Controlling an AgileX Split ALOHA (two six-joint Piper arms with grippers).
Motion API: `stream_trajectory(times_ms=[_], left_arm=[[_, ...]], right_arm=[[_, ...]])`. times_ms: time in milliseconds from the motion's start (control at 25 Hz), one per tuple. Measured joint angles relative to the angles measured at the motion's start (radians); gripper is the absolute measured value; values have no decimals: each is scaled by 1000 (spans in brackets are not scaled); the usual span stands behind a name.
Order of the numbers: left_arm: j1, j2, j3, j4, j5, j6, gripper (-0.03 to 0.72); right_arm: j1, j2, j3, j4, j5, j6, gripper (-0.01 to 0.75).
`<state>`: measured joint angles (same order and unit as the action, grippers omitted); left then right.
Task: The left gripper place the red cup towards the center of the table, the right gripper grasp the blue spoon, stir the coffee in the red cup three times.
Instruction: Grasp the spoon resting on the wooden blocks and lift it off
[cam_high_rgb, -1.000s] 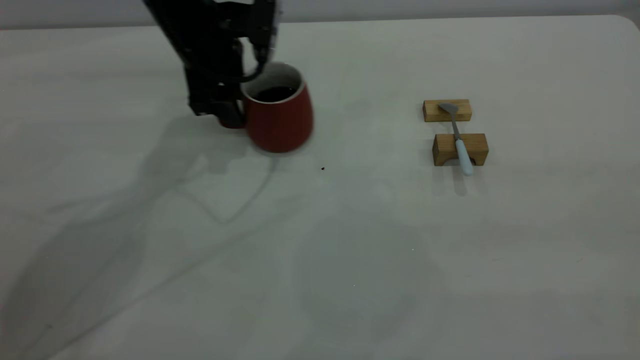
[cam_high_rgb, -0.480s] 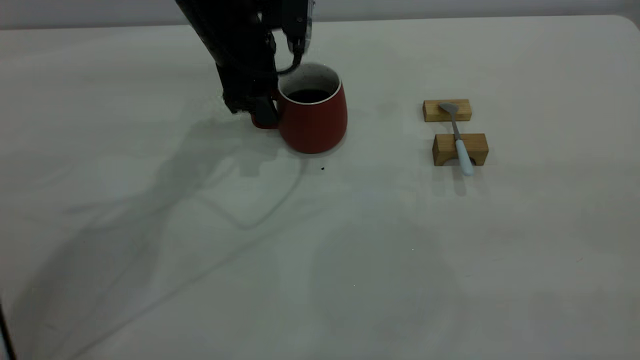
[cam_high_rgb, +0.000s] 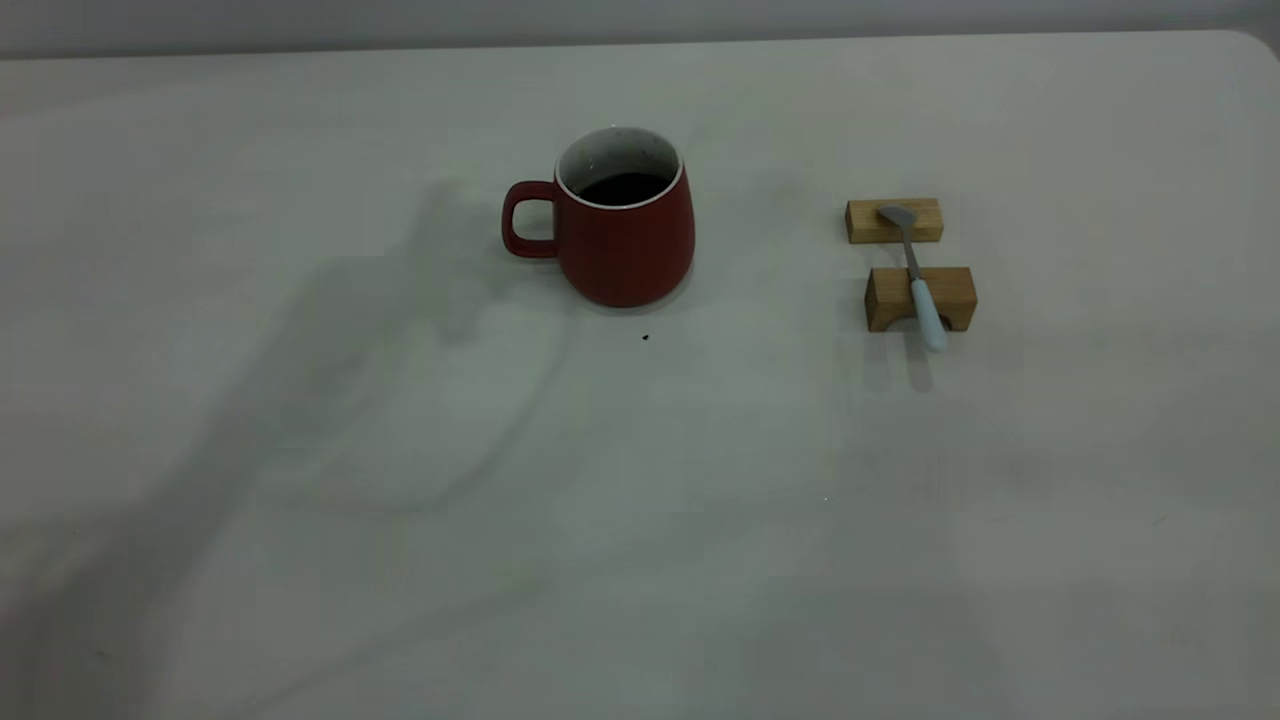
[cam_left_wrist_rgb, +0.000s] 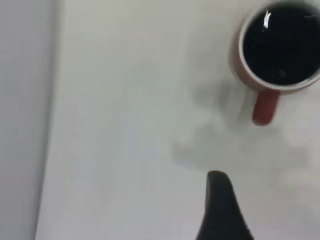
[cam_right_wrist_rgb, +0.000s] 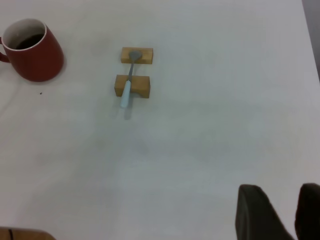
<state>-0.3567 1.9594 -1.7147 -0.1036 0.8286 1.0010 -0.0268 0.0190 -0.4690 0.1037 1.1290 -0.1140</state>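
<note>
The red cup (cam_high_rgb: 625, 250) stands upright and alone near the middle of the table (cam_high_rgb: 700, 520), its handle pointing left, with dark coffee (cam_high_rgb: 622, 188) inside. Neither arm shows in the exterior view. The left gripper (cam_left_wrist_rgb: 272, 200) hangs above and clear of the cup (cam_left_wrist_rgb: 265, 106); it is open, with only one finger (cam_left_wrist_rgb: 220, 205) in view. The blue spoon (cam_high_rgb: 920, 285) lies across two wooden blocks to the right of the cup. The right gripper (cam_right_wrist_rgb: 280, 192) is far from the spoon (cam_right_wrist_rgb: 127, 90), open, with nothing between its fingers.
Two tan wooden blocks (cam_high_rgb: 893, 221) (cam_high_rgb: 945, 298) carry the spoon, bowl on the far one and handle over the near one. A tiny dark speck (cam_high_rgb: 645, 337) lies just in front of the cup. The table's rounded corner (cam_high_rgb: 1255, 40) is at the far right.
The left gripper carried the cup rightward, let go of its handle and withdrew out of the exterior view. The cup now stands free. The spoon and blocks have not moved.
</note>
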Motion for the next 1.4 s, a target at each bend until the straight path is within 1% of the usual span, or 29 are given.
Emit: stream_trajectory(times_ms=[160,360,480,560,720,1120,1280,1400], left_arm=[[0,-203,0,0,124,-246,558],[-1,-377,1,1,339,-611,558],[-1,-459,10,9,339,-759,558],[-1,-525,49,17,339,-844,558],[-2,-673,187,23,339,-921,558],[-2,-993,775,58,339,-944,558],[-2,-1092,953,61,325,-954,558],[-2,-1160,1064,62,287,-955,558]], right_arm=[[0,0,0,0,0,0,237],[0,0,0,0,0,0,237],[0,0,0,1,0,0,237],[0,0,0,1,0,0,237],[0,0,0,1,0,0,237],[0,0,0,1,0,0,237],[0,0,0,1,0,0,237],[0,0,0,1,0,0,237]])
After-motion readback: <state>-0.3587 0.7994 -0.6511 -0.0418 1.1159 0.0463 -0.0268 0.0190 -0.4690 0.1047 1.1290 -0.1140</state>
